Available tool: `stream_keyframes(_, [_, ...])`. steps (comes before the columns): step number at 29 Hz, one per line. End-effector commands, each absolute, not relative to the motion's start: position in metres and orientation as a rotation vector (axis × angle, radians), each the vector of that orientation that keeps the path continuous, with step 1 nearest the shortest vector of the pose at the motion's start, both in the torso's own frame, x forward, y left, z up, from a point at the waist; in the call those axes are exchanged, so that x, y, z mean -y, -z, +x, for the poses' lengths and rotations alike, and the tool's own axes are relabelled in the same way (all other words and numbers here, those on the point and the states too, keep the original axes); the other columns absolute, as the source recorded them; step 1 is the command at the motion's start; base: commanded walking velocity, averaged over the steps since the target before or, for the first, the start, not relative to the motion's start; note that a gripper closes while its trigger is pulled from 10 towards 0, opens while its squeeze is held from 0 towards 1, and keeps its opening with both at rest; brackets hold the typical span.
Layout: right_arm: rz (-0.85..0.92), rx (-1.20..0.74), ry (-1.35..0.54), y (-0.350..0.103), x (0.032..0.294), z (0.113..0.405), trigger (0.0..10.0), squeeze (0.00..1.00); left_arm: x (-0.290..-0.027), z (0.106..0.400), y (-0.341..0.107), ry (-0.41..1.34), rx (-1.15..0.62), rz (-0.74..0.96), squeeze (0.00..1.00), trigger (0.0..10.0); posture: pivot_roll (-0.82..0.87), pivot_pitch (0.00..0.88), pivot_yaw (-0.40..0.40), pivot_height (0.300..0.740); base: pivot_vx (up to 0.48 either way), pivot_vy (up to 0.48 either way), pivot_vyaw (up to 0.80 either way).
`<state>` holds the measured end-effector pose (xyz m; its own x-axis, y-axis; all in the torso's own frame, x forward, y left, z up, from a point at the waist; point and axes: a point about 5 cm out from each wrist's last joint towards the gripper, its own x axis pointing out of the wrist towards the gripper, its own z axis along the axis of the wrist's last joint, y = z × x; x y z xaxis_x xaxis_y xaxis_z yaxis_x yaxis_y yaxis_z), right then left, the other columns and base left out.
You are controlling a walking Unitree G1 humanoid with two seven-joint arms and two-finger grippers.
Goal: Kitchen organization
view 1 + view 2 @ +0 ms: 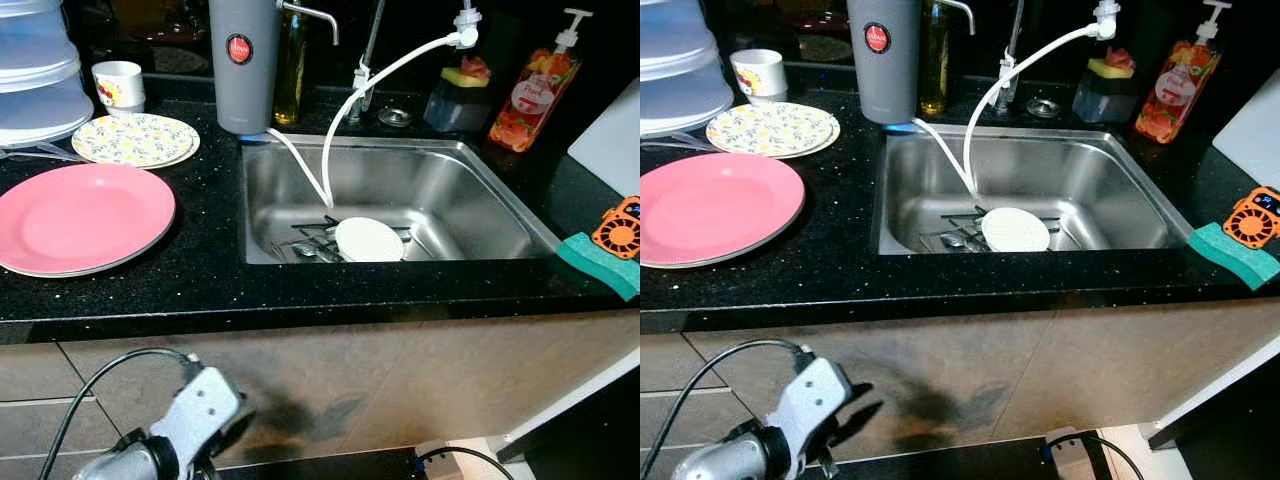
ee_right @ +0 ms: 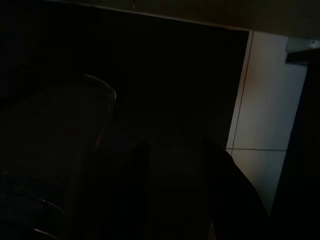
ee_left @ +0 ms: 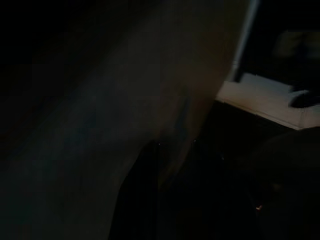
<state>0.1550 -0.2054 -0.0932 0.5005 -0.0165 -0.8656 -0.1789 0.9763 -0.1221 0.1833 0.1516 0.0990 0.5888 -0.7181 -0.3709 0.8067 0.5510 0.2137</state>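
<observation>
1. While the left arm [image 1: 165, 440] is hanging low before the cupboard, its fingers are spread; whether the right gripper's are is impossible to tell.
2. A white dish [image 1: 369, 240] is lying in the sink [image 1: 480, 215].
3. A pink plate [image 1: 82, 217] is sitting on the black counter [image 1: 200, 275], near a patterned plate [image 1: 135, 139].

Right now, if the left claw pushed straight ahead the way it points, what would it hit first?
Most likely the cabinet front under the counter; the left claw hangs low, facing that panel. The wrist view is dark, so depth is unclear.
</observation>
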Motion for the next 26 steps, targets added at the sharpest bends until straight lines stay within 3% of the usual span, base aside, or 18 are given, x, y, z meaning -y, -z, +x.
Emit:
stream_keyframes(1, [-0.206,-1.044,-0.087,0.093,0.208,0.155,10.0,0.00,-0.146,0.199,-0.124,0.991,-0.187,0.385,0.00,10.0,0.15,0.025,-0.105,0.740,0.000,0.000,0.00])
stream_keyframes(6, [-0.202,-1.054,-0.080,0.094,0.208,0.150,10.0,0.00,-0.126,0.218,-0.168,1.054,0.008,0.334,0.00,10.0,0.13,0.020,-0.095,0.740,0.000,0.000,0.00])
stream_keyframes(12, [-0.191,-1.066,-0.051,0.096,0.210,0.146,10.0,0.00,-0.125,0.227,-0.206,1.049,0.151,0.349,0.00,10.0,0.12,0.022,-0.086,0.740,0.000,0.000,0.00])
stream_keyframes(20, [-0.195,-1.074,-0.059,0.097,0.210,0.143,10.0,0.00,-0.157,0.250,-0.263,0.912,0.293,0.515,0.00,10.0,0.12,0.022,-0.086,0.740,0.000,0.000,0.00])
stream_keyframes(23, [-0.196,-1.073,-0.063,0.097,0.210,0.143,10.0,0.00,-0.161,0.252,-0.268,0.894,0.294,0.542,0.00,10.0,0.12,0.022,-0.086,0.740,0.000,0.000,0.00])
stream_keyframes(25, [-0.191,-1.063,-0.068,0.097,0.207,0.145,10.0,0.00,-0.184,0.269,-0.271,0.773,0.208,0.696,0.00,10.0,0.12,0.006,-0.075,0.740,0.000,0.000,0.00])
stream_keyframes(26, [-0.191,-1.063,-0.068,0.097,0.207,0.145,10.0,0.00,-0.184,0.269,-0.271,0.773,0.208,0.696,0.00,10.0,0.12,0.006,-0.075,0.740,0.000,0.000,0.00])
